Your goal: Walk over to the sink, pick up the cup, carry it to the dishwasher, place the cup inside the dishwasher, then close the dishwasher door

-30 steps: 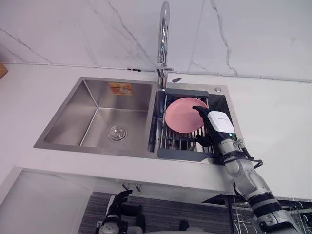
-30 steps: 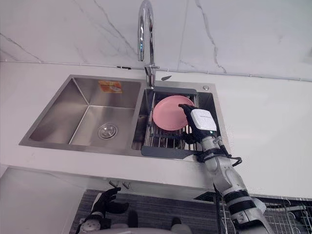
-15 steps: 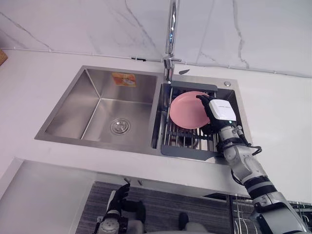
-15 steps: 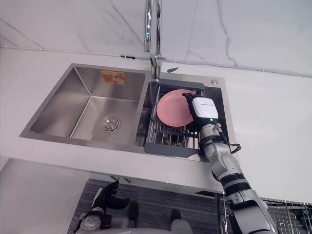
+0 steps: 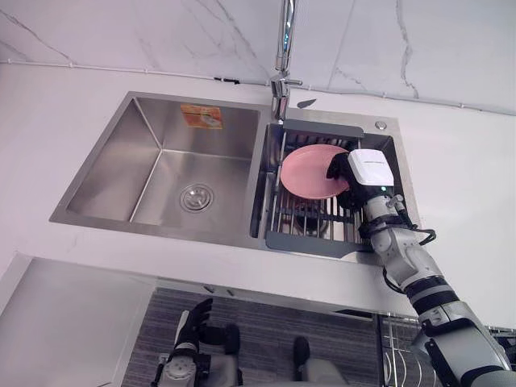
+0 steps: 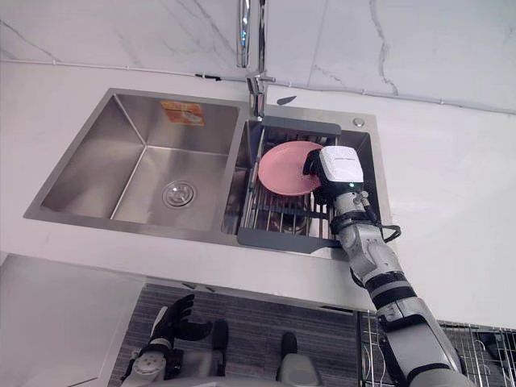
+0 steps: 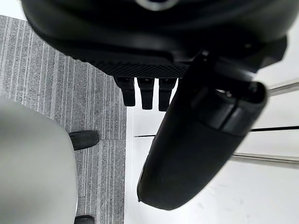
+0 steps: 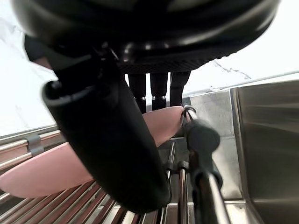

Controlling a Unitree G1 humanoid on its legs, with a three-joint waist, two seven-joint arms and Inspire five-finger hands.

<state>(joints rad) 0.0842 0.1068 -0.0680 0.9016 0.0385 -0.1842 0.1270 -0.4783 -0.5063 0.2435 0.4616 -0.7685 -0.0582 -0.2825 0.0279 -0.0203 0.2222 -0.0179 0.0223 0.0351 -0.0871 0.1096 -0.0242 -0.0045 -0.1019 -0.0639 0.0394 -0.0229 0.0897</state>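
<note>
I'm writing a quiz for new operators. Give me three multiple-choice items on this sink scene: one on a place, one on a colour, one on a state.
1. Where is the plate?
A) in the left basin
B) on the dish rack in the right basin
C) on the counter

2. What colour is the plate?
A) pink
B) blue
C) white

3. How is the left hand?
A) curled round the tap
B) holding the plate
C) open, holding nothing

Answers:
1 B: the plate lies on the rack bars, with the right hand at its edge.
2 A: it is plainly pink against the steel.
3 C: it hangs low with straight fingers.
</note>
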